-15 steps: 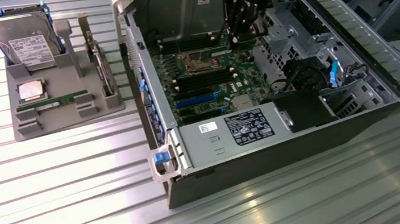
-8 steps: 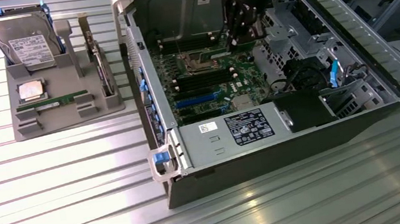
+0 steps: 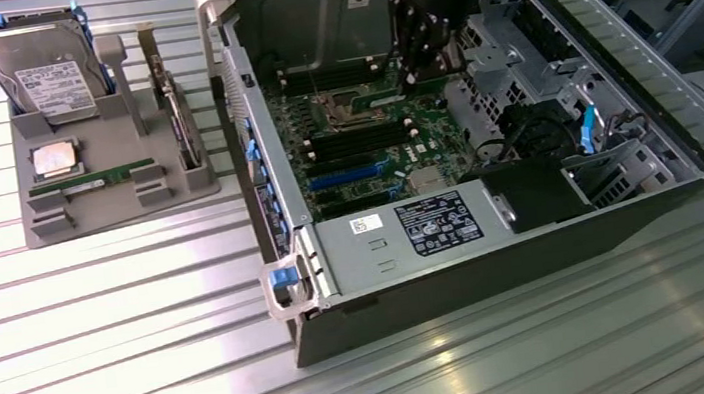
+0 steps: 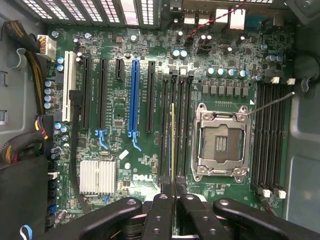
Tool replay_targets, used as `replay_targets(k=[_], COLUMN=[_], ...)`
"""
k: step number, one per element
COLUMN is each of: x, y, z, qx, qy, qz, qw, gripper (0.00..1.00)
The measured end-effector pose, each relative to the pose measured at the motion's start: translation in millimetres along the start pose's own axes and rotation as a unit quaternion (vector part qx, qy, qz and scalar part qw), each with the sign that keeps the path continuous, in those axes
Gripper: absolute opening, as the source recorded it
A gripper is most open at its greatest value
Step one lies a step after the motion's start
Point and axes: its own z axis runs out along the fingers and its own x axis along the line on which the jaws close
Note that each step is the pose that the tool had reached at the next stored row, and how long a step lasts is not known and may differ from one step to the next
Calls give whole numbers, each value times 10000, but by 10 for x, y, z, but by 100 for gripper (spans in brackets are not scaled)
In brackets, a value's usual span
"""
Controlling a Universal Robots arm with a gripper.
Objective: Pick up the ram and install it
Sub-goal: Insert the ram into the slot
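tray, exterior view's left: a grey parts tray [image 3: 54,229] is seen on the slatted table [image 3: 98,319], holding a hard drive [image 3: 42,74], a square silver processor [image 3: 56,159], an upright expansion card [image 3: 181,117] and one remaining green ram stick [image 3: 92,179] lying flat.
case, centre: an open computer case [image 3: 466,243] is laid on its side, with the motherboard [image 4: 120,120] exposed.
ram: the ram [image 4: 173,145] is seen edge-on in the wrist view as a thin yellow-green line, held upright over the memory slots [image 4: 175,125] just beside the empty processor socket [image 4: 221,142].
pincer: the gripper [image 4: 173,200] is nearly closed, its fingers [image 4: 161,210] pinched on the top edge of the ram.
progress: the pick-up is judged done; seating in a slot cannot be confirmed, and the stick is not released.
arm, exterior view's right: the arm [image 3: 436,5] is reached down into the case.
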Motion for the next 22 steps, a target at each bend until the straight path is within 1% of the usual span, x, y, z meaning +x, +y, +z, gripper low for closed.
replay_targets(k=[16,22], x=[2,1], y=[-2,65], z=[117,173], qx=[0,0], qy=[0,0], qz=[1,1], qw=[10000,10000], gripper=[12,12])
